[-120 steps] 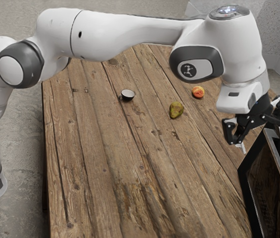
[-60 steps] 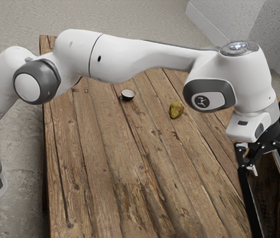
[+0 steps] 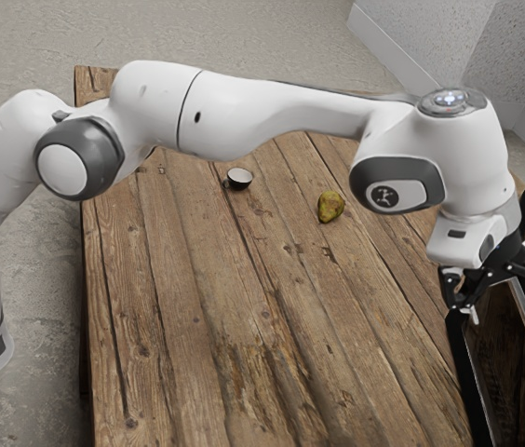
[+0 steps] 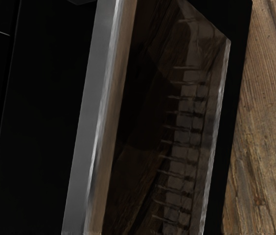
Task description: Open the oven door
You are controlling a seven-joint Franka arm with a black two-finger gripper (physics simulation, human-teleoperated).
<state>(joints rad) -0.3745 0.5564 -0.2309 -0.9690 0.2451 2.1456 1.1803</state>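
Speckled wall (image 3: 514, 56) and grey floor behind a worn plank table (image 3: 197, 298), with a cup (image 3: 239, 179) and pear (image 3: 330, 207) sitting well away from the job. The oven door (image 3: 497, 372) is down at the table's edge farthest from the arm's base. End effector (image 3: 507, 302) is open, fingers spread wide near its upper edge, nothing gripped afaict.

I'd call this lining up for the pull. Next I'd get the fingers around or behind the silver bar (image 4: 85, 112), then draw the door back towards the base. Easy to slip off if it's crooked.

Oven's cut off at the exterior view's right, dark glass is mostly reflections, and I honestly can't tell whether the door's slightly ajar or whether anything's touching.
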